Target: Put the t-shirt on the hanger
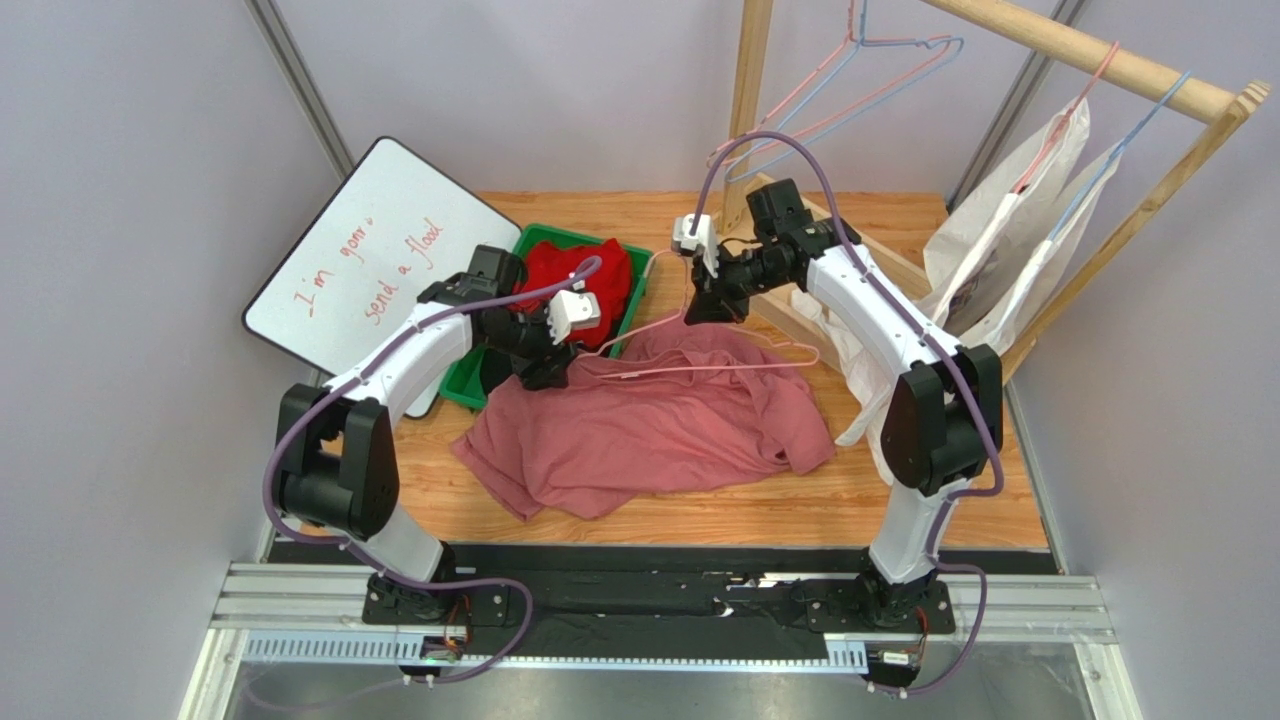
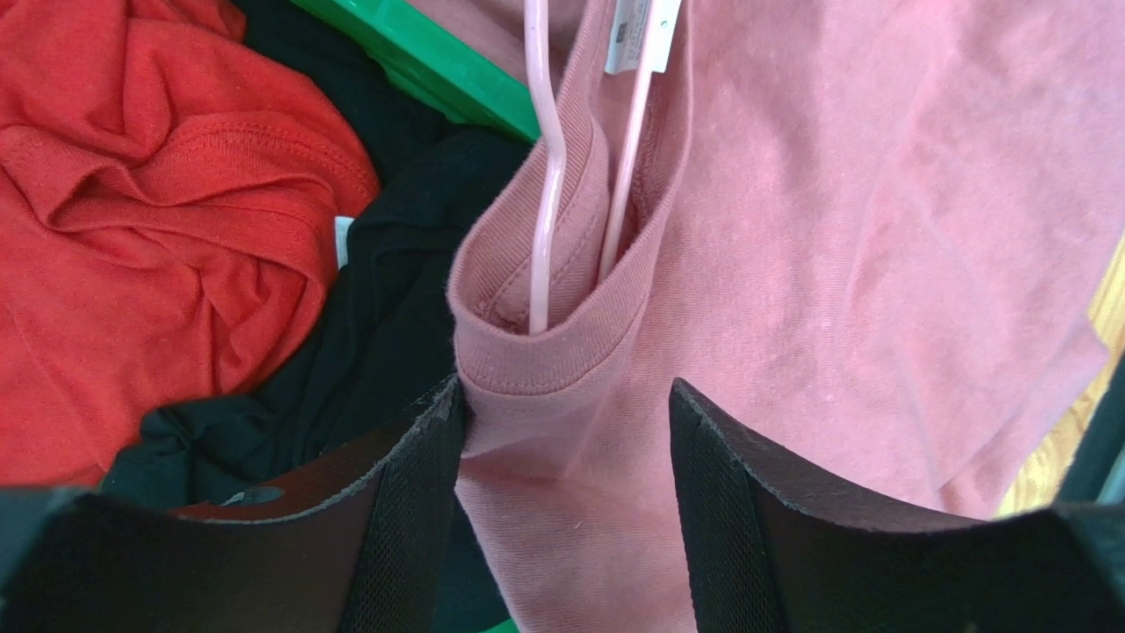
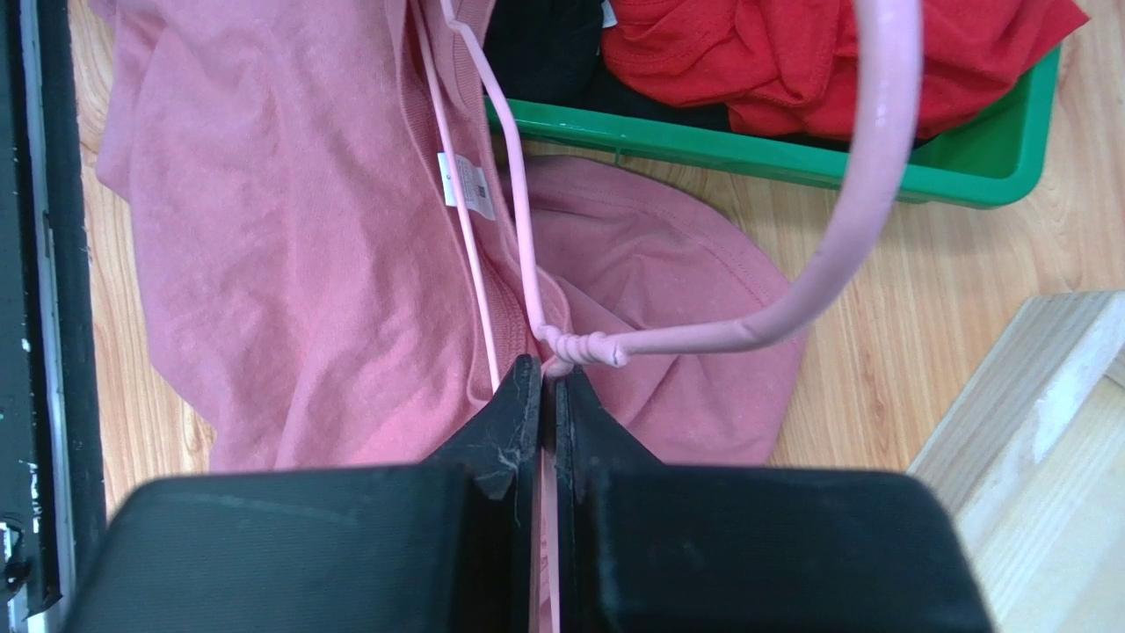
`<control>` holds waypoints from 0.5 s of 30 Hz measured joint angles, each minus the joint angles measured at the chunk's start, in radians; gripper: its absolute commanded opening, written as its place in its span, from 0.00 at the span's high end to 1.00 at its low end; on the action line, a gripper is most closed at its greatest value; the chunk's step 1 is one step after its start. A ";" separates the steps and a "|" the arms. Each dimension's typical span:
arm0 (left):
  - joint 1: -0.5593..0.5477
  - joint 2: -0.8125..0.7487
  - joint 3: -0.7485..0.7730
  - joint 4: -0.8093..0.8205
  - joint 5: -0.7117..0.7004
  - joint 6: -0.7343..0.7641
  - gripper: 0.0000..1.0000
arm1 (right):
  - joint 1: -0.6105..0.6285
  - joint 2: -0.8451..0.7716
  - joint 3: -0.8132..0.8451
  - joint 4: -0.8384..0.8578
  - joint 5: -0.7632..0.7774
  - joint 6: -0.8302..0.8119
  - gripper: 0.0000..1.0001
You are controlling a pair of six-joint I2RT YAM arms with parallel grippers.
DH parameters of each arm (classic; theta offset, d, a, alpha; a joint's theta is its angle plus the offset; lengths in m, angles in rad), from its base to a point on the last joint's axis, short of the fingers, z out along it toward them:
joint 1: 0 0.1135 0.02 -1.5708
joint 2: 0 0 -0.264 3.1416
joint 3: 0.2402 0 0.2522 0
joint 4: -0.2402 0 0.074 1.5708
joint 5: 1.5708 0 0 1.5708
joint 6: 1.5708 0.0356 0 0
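The dusty pink t-shirt lies crumpled on the wooden table. The pink wire hanger runs across its top edge. In the left wrist view two hanger wires go down into the ribbed collar of the t-shirt. My left gripper is open just below that collar, with flat shirt cloth lying between its fingers. My right gripper is shut on the hanger just below its twisted neck, and the hanger's hook curves up to the left toward the green bin.
A green bin behind the shirt holds a red garment and a black one. A whiteboard leans at the left. A wooden rack at the right carries hangers and a white bag.
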 measured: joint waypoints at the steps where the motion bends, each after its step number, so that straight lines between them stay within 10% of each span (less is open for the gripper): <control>1: 0.000 0.003 -0.002 0.003 -0.003 0.005 0.37 | 0.001 0.005 0.000 0.000 -0.005 0.005 1.00; 15: -0.032 0.059 0.003 0.043 0.053 0.005 0.71 | 0.014 0.087 0.014 0.060 -0.079 0.123 1.00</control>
